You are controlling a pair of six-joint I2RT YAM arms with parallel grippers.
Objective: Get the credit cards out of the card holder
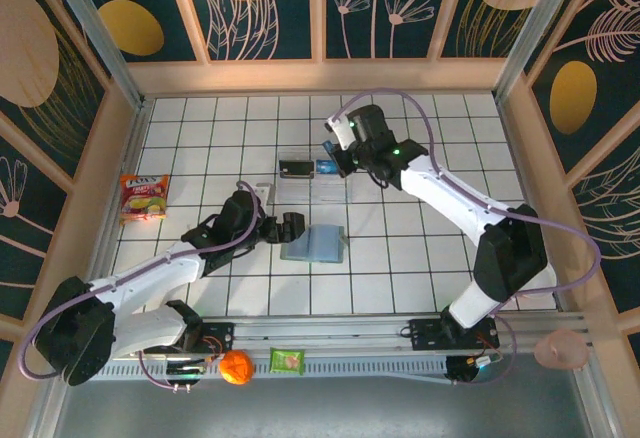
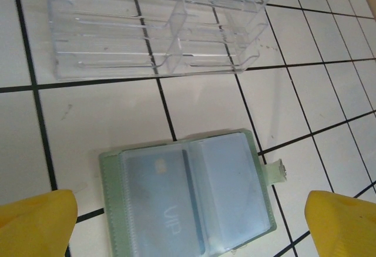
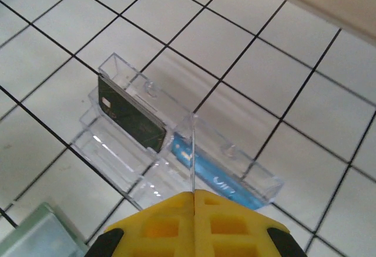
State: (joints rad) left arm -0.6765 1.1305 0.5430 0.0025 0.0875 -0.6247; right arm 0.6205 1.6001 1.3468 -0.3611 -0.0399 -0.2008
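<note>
The card holder (image 2: 188,201) lies open on the white tiles, grey-green with clear sleeves. A bluish credit card (image 2: 157,210) marked VIP sits in its left sleeve. My left gripper (image 2: 189,226) hangs open just above the holder, one yellow fingertip (image 2: 35,225) on each side, touching nothing. From above, the left gripper (image 1: 288,228) is at the left edge of the holder (image 1: 313,243). A bright blue card (image 3: 220,181) and a dark card (image 3: 130,116) stand in the clear tray (image 3: 117,151). My right gripper (image 3: 194,197) is shut on a thin blue card over the tray's right end.
The clear tray (image 1: 315,183) stands one tile behind the holder. A snack packet (image 1: 143,198) lies at the left wall. An orange ball (image 1: 236,367) and a green packet (image 1: 287,360) rest on the front rail. Wooden walls enclose the table.
</note>
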